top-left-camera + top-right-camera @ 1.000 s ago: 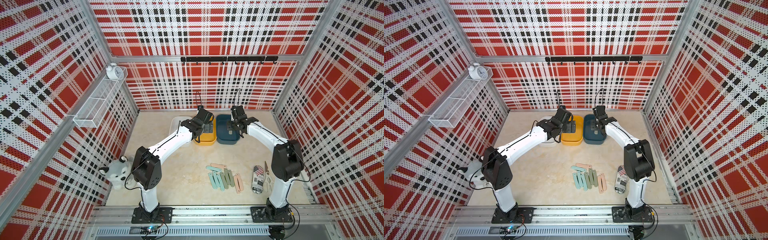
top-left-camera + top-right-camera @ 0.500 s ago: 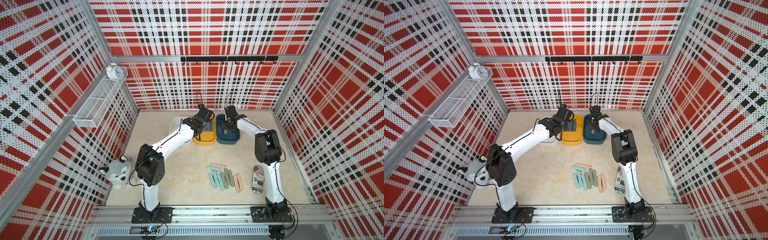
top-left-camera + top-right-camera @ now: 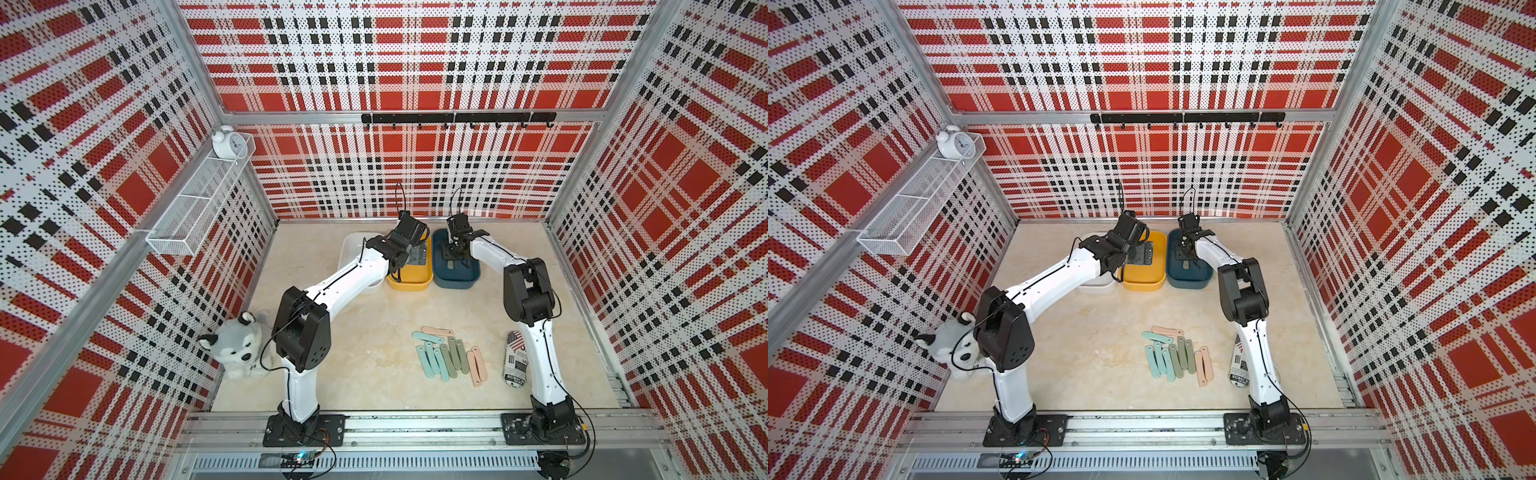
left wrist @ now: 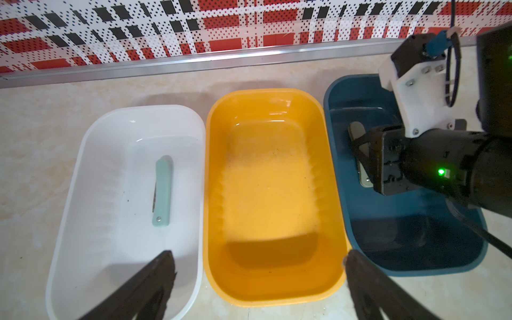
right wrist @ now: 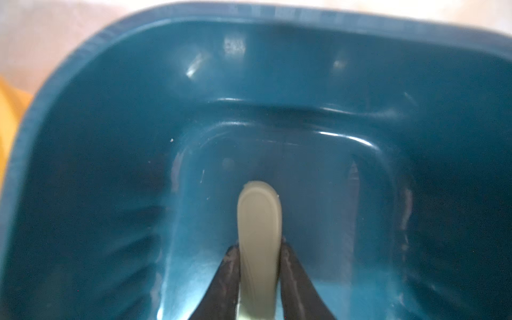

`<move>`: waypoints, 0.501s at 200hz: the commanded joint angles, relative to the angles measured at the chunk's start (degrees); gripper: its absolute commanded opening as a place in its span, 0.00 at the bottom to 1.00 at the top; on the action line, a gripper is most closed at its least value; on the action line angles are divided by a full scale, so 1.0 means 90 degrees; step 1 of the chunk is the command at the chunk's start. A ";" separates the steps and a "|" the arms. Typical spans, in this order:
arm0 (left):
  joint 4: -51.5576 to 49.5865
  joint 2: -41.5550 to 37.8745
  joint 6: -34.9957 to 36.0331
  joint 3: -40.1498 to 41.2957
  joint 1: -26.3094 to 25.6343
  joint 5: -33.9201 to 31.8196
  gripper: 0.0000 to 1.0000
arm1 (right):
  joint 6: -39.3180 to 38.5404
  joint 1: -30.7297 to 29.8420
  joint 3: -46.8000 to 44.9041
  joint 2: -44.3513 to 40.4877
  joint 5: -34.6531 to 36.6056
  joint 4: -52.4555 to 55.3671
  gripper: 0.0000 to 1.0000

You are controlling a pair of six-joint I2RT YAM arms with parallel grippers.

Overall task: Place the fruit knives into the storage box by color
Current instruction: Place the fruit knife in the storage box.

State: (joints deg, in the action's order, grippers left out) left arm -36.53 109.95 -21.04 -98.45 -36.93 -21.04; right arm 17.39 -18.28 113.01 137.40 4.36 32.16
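Drop-off: right fingers (image 5: pixel 221 285) pinch a sage green knife (image 5: pixel 259 221) inside the blue box (image 5: pixel 83 83) at the worktop's (image 3: pixel 374 316) back edge; left fingers (image 4: pixel 149 282) gape over the yellow box (image 4: pixel 266 180). Next, I'd say: release, lift clear

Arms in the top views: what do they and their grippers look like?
The left arm and right arm have white link shells, black joint housings and black base plates. A thin black cable loops above each wrist. The fingers are slim, dark and tapered; a green light glows on the right wrist.
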 commanded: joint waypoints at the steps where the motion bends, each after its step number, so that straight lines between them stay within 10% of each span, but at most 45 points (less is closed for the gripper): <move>1: -0.0055 0.0109 0.0169 -0.0126 -0.0090 -0.0001 0.98 | -0.0028 0.0033 0.0155 0.0081 0.0044 0.0059 0.40; 59: 0.0089 -0.0050 0.0044 0.0142 -0.0419 0.0502 0.98 | -0.0134 0.0012 -0.0068 -0.1019 -0.0220 0.0080 0.69; 100: 0.0166 -0.0500 -0.0346 0.0738 -0.0875 0.0626 0.98 | -0.0223 -0.0220 -0.2175 -0.3085 -0.0080 -0.0526 0.83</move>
State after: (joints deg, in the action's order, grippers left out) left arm -35.59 109.60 -21.26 -95.13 -42.70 -17.50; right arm 15.97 -19.00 101.93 122.28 3.46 31.16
